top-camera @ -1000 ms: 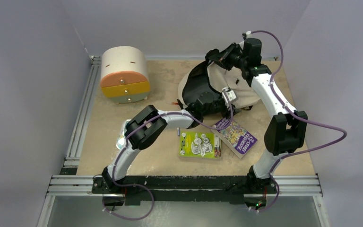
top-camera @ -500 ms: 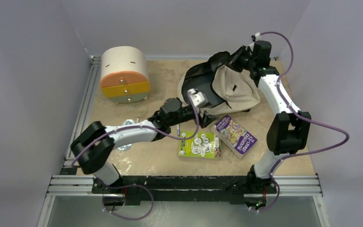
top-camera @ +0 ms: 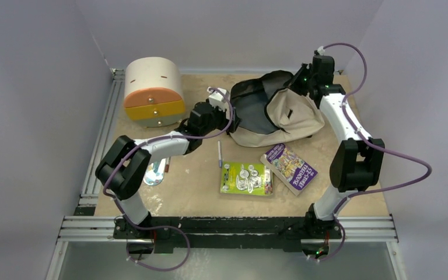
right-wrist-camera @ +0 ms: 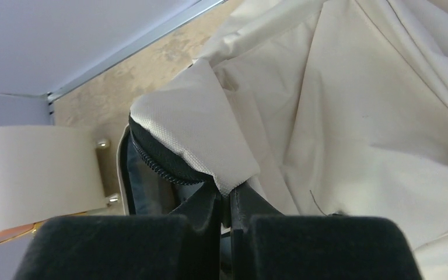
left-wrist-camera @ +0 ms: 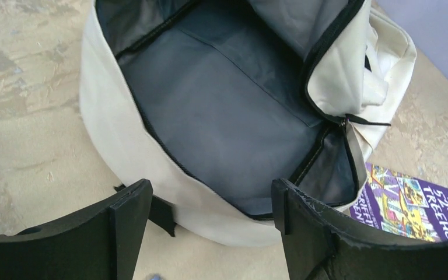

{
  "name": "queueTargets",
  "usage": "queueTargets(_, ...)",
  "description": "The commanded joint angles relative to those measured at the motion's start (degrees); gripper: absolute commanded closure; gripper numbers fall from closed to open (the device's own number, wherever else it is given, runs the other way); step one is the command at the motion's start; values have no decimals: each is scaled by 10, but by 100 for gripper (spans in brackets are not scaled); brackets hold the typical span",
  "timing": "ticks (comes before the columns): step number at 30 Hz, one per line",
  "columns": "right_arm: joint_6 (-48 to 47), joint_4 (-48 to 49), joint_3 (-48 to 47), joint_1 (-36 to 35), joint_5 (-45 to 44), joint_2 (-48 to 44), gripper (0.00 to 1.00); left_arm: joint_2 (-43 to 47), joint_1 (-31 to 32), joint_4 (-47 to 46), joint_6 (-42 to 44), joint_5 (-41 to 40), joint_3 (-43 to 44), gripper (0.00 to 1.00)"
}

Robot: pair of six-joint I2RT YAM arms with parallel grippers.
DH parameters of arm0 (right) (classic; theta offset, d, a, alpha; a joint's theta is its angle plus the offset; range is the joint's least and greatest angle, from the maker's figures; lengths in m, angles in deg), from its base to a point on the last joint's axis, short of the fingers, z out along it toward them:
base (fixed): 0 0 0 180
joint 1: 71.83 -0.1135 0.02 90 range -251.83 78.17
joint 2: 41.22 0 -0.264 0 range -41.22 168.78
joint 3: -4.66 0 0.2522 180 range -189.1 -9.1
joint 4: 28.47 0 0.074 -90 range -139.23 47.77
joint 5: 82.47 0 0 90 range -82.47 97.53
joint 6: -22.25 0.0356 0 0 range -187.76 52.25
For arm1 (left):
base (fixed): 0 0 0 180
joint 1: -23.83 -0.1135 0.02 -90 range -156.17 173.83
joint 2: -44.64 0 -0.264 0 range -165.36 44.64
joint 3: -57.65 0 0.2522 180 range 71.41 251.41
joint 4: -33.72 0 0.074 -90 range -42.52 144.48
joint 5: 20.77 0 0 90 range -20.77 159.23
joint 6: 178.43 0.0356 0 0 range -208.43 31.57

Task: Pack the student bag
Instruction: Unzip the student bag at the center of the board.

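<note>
The student bag (top-camera: pixel 291 114), a beige backpack with a dark lining, lies at the back middle of the table with its mouth open toward the left. My right gripper (top-camera: pixel 299 79) is shut on the bag's upper flap edge (right-wrist-camera: pixel 210 146) and holds it up. My left gripper (top-camera: pixel 224 111) is open and empty, just left of the bag's mouth. In the left wrist view the dark inside of the bag (left-wrist-camera: pixel 233 116) shows in the middle of the frame past my fingers (left-wrist-camera: pixel 131 219).
A cream drawer box (top-camera: pixel 153 92) with orange and yellow fronts stands at the back left. A pen (top-camera: pixel 220 154), a green book (top-camera: pixel 246 178) and a purple book (top-camera: pixel 290 168) lie in front of the bag. A disc (top-camera: pixel 153 175) lies near the left arm.
My left gripper has drawn back from the bag's front edge, moving left and toward the back. The bag has flattened with its mouth open. My right gripper has shifted slightly right, still holding the flap.
</note>
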Motion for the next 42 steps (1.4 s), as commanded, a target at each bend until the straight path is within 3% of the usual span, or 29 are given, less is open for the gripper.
queueTargets(1, -30, 0, -20, 6, -55, -26, 96, 3, 2, -4, 12, -27, 67, 26)
queueTargets(8, -39, 5, -40, 6, 19, -23, 96, -25, -12, 39, 17, -81, 116, 25)
queueTargets(14, -30, 40, -45, 6, 187, -20, 95, -63, -19, 64, 11, -67, 151, 25)
queueTargets(20, -22, 63, -73, -3, 247, 2, 91, -102, -21, 87, 19, -53, 170, 27)
queueTargets(24, -69, -7, -110, -36, 192, 40, 89, -112, -23, 77, 16, -46, 163, 40)
queueTargets(26, -93, -41, -129, -59, 169, 63, 88, -116, -24, 66, 20, -41, 162, 52)
queueTargets(29, -103, -49, -135, -87, 136, 73, 87, -121, -28, 46, 32, -40, 166, 86)
queueTargets(32, -104, -47, -137, -98, 119, 75, 86, -121, -37, 27, 49, -39, 172, 100)
queueTargets(33, -104, -47, -139, -100, 112, 74, 85, -118, -41, 24, 53, -32, 174, 99)
queueTargets(37, -104, -53, -148, -102, 76, 70, 83, -81, -52, 9, 62, -6, 160, 72)
queueTargets(42, -96, -60, -160, -101, 51, 72, 81, 1, -52, -50, 44, 39, 87, 50)
